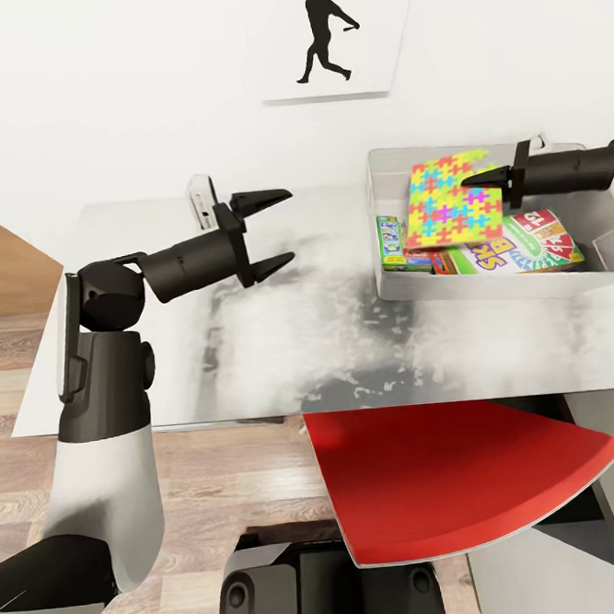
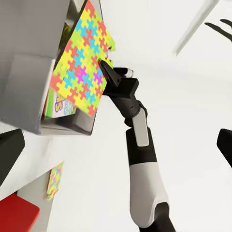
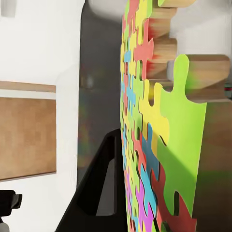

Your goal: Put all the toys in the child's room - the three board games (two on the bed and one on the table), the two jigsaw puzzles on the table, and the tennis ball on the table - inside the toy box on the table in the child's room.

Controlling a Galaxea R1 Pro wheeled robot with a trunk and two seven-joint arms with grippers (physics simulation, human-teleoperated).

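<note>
Taking the toy box (image 1: pixel 393 286) as landmark: my left claw (image 1: pixel 269 231) hangs well to its left over the table (image 1: pixel 163 355), jaws spread, carrying nothing. My right claw (image 1: pixel 482 180) reaches in over the box's far rim, clenched on the edge of a jigsaw puzzle (image 1: pixel 446 200). The mat tilts above the board games (image 1: pixel 524 244) inside, its long axis running front to back, so I judge release falls to my right arm.

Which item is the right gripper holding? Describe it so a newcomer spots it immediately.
On the pale grey-white table, find the light-grey toy box at the right. Tilted over it, pinched by the right gripper, is a thin multicoloured jigsaw mat with notched edges, unlike the printed game boxes beneath.
</note>
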